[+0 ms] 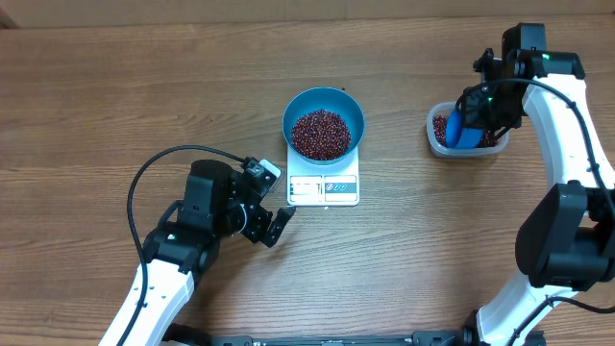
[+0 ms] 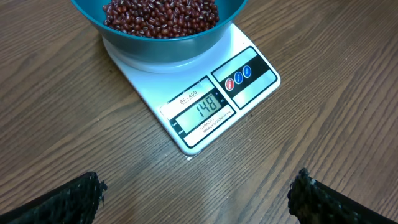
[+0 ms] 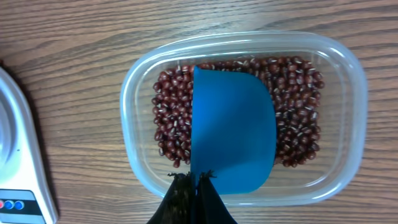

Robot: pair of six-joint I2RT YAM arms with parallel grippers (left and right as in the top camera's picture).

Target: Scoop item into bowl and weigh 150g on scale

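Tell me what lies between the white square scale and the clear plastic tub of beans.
Only bare wooden tabletop, as the overhead view shows.

Clear tub [image 3: 132, 124] sits on wood-grain table [image 3: 62, 37]; blue scoop [image 3: 233, 137] inside it, seemingly tilted.

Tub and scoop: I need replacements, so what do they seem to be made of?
The tub looks like clear glossy plastic: the beans show through its wall, and the rim catches light. The scoop is probably plastic too, a satin blue, evenly coloured with a soft sheen.
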